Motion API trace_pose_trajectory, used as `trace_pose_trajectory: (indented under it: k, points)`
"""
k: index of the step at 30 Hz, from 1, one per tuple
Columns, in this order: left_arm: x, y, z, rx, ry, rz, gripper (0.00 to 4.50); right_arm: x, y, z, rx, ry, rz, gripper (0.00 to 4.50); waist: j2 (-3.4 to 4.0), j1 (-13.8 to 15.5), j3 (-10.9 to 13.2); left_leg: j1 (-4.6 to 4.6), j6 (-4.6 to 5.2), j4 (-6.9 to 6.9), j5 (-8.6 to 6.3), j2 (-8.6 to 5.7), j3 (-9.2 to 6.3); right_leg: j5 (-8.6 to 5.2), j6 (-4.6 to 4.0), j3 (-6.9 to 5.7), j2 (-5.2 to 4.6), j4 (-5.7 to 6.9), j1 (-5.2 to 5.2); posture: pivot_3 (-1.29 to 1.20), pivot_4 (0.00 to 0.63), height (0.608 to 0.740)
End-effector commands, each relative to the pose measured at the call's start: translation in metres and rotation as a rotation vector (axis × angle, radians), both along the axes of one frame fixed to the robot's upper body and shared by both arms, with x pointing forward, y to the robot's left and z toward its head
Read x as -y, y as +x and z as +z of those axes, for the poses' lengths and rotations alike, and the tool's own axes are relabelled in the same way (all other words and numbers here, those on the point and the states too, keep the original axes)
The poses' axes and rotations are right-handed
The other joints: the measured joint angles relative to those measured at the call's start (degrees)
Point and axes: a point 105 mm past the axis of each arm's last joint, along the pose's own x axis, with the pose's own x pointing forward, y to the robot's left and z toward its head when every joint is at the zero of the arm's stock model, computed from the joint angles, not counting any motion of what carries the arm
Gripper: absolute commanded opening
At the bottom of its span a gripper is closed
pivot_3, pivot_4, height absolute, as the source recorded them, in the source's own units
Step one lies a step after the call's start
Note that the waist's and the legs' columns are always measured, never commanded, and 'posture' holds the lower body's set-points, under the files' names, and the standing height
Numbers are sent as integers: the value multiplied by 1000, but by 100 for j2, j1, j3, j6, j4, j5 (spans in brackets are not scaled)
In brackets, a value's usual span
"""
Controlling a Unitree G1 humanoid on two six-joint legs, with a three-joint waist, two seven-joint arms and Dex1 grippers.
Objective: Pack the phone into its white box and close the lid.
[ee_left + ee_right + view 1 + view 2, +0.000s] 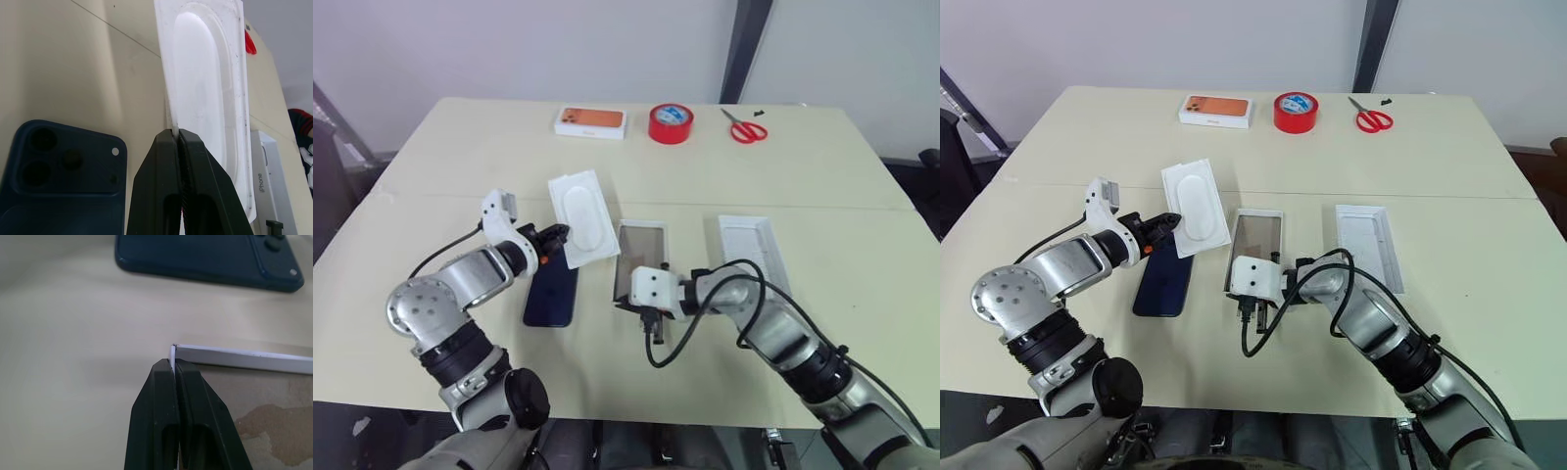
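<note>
A: Left end effector (pixel 177 133)?
B: Clenched on white insert (pixel 580 217) edge, above phone (pixel 551 294) on bench (pixel 431 196).
A: Right end effector (pixel 174 363)?
B: Pinching white box (pixel 639 262) corner wall, beside phone; lid (pixel 753 247) apart.

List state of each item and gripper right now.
phone: flat on table, camera side up, outside the box
white box: open, no phone in it, corner wall pinched
lid: off, lying inside-up to the right of the box
white insert: lifted at an edge, tilted
left gripper: shut on white insert
right gripper: shut on white box
tape roll: flat
scissors: closed
</note>
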Motion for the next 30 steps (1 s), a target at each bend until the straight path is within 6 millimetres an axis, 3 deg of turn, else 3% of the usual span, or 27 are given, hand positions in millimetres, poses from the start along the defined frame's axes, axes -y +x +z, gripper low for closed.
trace_pose_trajectory:
  k: [1,4,6,11,16,19,22,30]
  points:
    - [8,-2,6,28,11,-37,0,-12,-3,10,38,40,48,51,0,-4,0,0,0,0,0,0,0,0,0,0,0,0,0,0,150,729]
    - [10,-2,5,22,9,-42,0,-16,-3,12,31,60,50,947,0,-23,0,0,-1,0,0,0,-1,0,0,0,1,2,-1,0,150,729]
    - [11,-1,5,21,7,-46,0,-15,-3,14,41,65,46,1890,0,-19,0,0,-1,0,1,0,0,0,0,0,1,3,-1,0,150,729]
    - [23,-2,7,25,12,-93,0,2,1,43,55,155,-9,4455,0,-3,0,0,-2,0,0,0,0,0,0,0,0,2,-1,0,150,729]
    - [44,-10,-2,10,103,-200,0,42,-12,68,-28,196,-42,4455,0,25,0,-2,-3,-2,-4,-1,-1,0,0,0,-3,-4,1,0,150,729]
    - [54,-13,-8,-8,137,-239,0,60,-17,64,-55,151,-59,4455,0,22,0,-2,21,-2,-19,0,-2,0,0,0,-4,-6,1,0,150,729]
    - [62,-14,-15,-33,198,-279,0,78,-9,56,-40,90,-133,4455,0,-4,0,1,27,-3,-22,0,-2,0,-1,1,-2,0,0,0,150,729]
    - [77,-14,-23,-69,229,-341,0,85,-1,57,-2,108,-192,4455,0,21,0,0,13,0,-13,0,-1,0,-1,1,-2,-1,1,0,150,729]
